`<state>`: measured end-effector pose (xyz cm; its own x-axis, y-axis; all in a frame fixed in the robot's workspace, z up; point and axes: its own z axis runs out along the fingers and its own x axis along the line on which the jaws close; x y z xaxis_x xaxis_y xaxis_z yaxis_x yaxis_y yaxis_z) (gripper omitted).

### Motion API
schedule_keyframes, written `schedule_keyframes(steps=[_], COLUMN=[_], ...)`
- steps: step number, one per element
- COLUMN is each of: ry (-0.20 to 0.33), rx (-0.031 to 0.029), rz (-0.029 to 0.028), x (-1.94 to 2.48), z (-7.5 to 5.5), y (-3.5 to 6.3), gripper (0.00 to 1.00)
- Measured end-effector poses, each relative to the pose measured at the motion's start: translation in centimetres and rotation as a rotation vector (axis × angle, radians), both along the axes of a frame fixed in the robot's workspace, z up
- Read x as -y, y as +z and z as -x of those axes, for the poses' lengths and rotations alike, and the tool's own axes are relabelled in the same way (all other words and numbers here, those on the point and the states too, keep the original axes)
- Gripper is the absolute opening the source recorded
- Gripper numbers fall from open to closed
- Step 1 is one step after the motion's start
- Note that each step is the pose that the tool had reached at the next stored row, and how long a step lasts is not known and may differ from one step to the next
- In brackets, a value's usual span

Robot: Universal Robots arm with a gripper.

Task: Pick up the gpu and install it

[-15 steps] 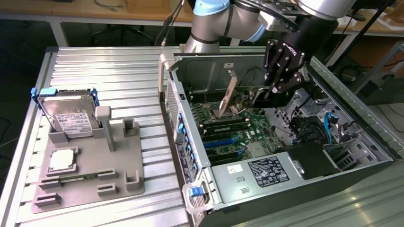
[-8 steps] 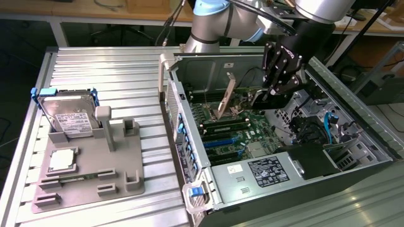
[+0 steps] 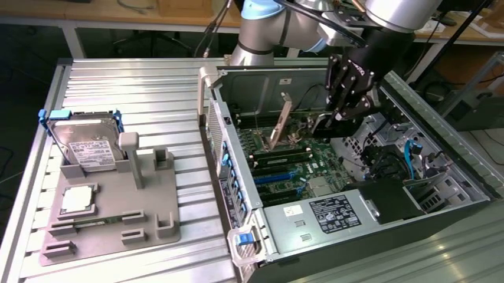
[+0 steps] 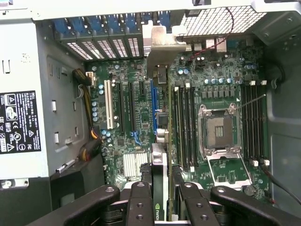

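Claw [image 4: 160,197] clenched on gpu [image 4: 159,165], card gripped edge-on between fingers [image 4: 139,202], so its lower edge can meet a slot.
Gpu [image 3: 277,125] tilted inside open case [image 3: 441,194], above motherboard [image 4: 131,122], bracket [image 4: 162,44] toward rear slot covers.
Not seated, as far as I can judge.
Hard drive [image 3: 87,144] upright in holder [image 3: 110,224] on surface [image 3: 150,88], apart from case.

Open case top [image 3: 236,72]; below the claw [image 4: 160,207], motherboard [image 4: 136,122] hemmed by power supply [image 3: 331,213] and memory sticks [image 4: 183,122].

Silver hard drive [image 3: 88,143] upright in grey holder [image 3: 110,230]; green memory stick [image 3: 88,223] on edge.
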<state>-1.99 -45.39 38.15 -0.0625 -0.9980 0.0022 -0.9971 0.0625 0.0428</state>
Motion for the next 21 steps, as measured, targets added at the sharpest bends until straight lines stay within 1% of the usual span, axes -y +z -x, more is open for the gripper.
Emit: schedule_keyframes(steps=[21], ry=[0.0], rx=[0.0007], rz=[0.0], x=[0.0], z=[1.1], y=[-1.32], gripper=[0.27])
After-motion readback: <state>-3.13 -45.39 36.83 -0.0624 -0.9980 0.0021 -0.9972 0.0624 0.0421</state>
